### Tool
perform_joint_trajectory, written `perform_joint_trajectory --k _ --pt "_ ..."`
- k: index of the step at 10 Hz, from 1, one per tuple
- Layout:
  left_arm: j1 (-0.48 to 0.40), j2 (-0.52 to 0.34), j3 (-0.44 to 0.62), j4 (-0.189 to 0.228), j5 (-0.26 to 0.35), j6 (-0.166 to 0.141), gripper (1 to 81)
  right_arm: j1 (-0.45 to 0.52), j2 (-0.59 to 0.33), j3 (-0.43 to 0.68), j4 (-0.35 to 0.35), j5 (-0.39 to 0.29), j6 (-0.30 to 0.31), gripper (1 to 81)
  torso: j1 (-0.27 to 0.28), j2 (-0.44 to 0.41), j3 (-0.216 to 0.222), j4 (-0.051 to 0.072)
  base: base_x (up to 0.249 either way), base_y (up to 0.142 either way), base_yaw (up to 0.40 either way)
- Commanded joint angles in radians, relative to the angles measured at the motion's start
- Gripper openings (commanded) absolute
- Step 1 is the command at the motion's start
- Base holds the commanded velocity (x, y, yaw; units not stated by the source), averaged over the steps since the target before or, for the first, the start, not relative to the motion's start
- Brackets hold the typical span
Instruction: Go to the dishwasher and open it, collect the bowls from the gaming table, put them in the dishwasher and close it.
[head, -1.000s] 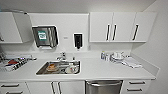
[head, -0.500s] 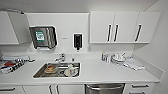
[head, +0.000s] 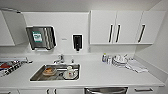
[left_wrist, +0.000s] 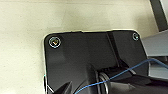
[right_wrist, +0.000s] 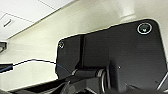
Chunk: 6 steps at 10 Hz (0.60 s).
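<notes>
The dishwasher (head: 106, 90) shows as a brushed silver strip under the white counter (head: 100, 75), at the lower edge of the head view, right of the sink. Its door looks closed. The gaming table and its bowls are out of view. In the left wrist view the robot's dark plate hangs over a pale speckled floor. In the right wrist view the same kind of plate hangs over the pale floor, with white cabinet fronts at the upper left.
A steel sink (head: 56, 73) holds a brownish dish (head: 49, 71) and a white cup (head: 69, 73), with a tap (head: 60, 59) behind. Stacked plates (head: 119, 60), a small bottle (head: 104, 58) and a cloth (head: 135, 66) lie at the right. Wall cabinets (head: 116, 27), a towel dispenser (head: 41, 37) and a soap dispenser (head: 77, 42) hang above.
The whole head view has shifted: the camera has come closer to the counter. The sink sits lower in the picture and less of the dishwasher front shows.
</notes>
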Motion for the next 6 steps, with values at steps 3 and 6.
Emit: perform_joint_trajectory --k 3,6 --pt "-0.058 -0.014 0.001 0.006 0.050 0.003 81.1 0.049 -0.023 0.013 -0.011 -0.036 -0.001 81.1 0.000 0.000 0.000 0.000 0.092 0.000 0.000" --pt "-0.058 -0.012 0.004 0.011 0.052 0.003 81.1 0.046 -0.024 0.012 -0.010 -0.035 -0.001 81.1 0.001 0.000 0.000 0.000 0.022 0.000 0.000"
